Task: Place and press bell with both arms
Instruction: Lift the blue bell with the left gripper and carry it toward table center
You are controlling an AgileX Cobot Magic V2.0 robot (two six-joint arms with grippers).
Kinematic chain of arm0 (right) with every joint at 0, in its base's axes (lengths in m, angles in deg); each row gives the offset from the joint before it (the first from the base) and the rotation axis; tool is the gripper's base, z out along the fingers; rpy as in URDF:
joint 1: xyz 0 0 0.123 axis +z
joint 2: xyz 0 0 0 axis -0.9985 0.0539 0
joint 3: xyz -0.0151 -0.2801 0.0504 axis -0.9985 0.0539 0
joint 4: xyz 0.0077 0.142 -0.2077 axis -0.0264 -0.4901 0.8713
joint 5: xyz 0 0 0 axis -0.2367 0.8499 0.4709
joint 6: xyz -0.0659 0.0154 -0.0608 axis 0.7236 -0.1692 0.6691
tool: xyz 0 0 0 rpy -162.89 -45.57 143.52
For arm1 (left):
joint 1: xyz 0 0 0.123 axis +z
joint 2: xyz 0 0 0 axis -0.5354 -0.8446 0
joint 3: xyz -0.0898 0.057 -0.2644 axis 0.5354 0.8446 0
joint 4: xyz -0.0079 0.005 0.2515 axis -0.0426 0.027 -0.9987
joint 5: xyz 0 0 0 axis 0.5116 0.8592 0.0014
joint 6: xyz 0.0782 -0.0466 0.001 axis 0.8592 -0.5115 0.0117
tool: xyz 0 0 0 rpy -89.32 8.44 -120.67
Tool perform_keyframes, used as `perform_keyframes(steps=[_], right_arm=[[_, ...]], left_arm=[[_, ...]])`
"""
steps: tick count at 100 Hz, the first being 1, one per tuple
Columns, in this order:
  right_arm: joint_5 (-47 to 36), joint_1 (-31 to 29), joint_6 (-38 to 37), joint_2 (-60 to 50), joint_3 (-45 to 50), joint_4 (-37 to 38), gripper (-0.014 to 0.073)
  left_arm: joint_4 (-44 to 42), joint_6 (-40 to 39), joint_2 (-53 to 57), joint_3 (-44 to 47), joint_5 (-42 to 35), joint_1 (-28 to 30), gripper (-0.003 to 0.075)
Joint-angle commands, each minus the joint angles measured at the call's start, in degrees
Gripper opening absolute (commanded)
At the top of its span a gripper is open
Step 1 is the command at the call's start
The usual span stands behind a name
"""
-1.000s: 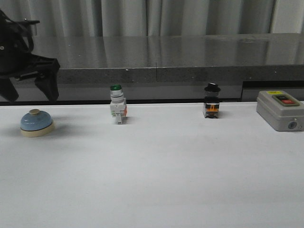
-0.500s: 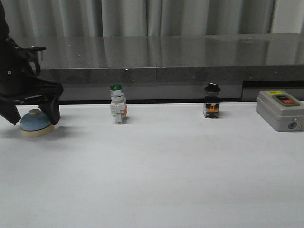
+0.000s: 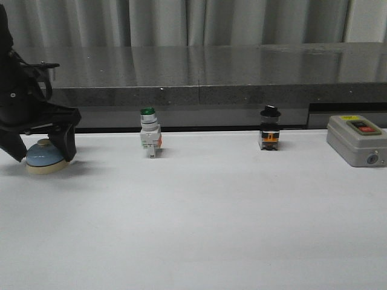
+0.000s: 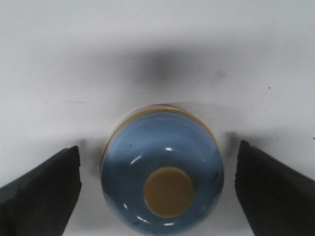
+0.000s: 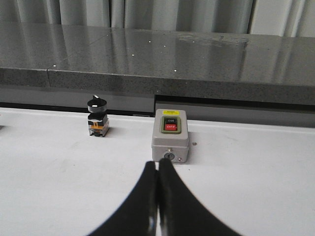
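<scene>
The left gripper (image 3: 37, 148) was seen with its jaws spread wide on both sides of the bell (image 3: 45, 156), not touching it. Part of the bell's round base was hidden behind one dark finger. The shiny blue dome (image 4: 162, 172) with its flat cream knob (image 4: 168, 191) was set on the smooth white surface (image 3: 211, 223). The right gripper (image 5: 158, 196) was seen with its jaws pressed together, holding nothing, near a grey box (image 5: 170, 141).

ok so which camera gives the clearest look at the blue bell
The left wrist view: the bell fills the frame between the open left gripper fingers. The front view shows it small at the far left; the right wrist view misses it.
</scene>
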Motion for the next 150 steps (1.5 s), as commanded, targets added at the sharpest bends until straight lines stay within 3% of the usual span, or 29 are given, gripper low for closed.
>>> perform_keyframes(steps=[1,51,77,91,124,150], right_arm=[[-4.72,-0.32,0.34,-1.05,-0.81,0.7,-0.007],[-4.72,-0.32,0.34,-1.05,-0.81,0.7,-0.007],[-4.72,-0.32,0.34,-1.05,-0.81,0.7,-0.007],[-4.72,-0.32,0.34,-1.05,-0.81,0.7,-0.007],[-4.72,-0.32,0.34,-1.05,-0.81,0.7,-0.007],[-4.72,-0.32,0.34,-1.05,-0.81,0.7,-0.007]], left_arm=[[0.27,0.0,3.02,-1.61,-1.47,-0.35,0.0564],[0.27,0.0,3.02,-1.61,-0.81,-0.35,0.053],[0.27,0.94,3.02,-1.61,0.63,-0.35,0.029],[0.27,1.07,3.13,-1.61,0.72,-0.35,0.0202],[0.38,2.61,8.34,-6.64,7.07,-0.78,0.0188],[0.75,4.56,15.37,-7.86,11.05,-5.97,0.0188]])
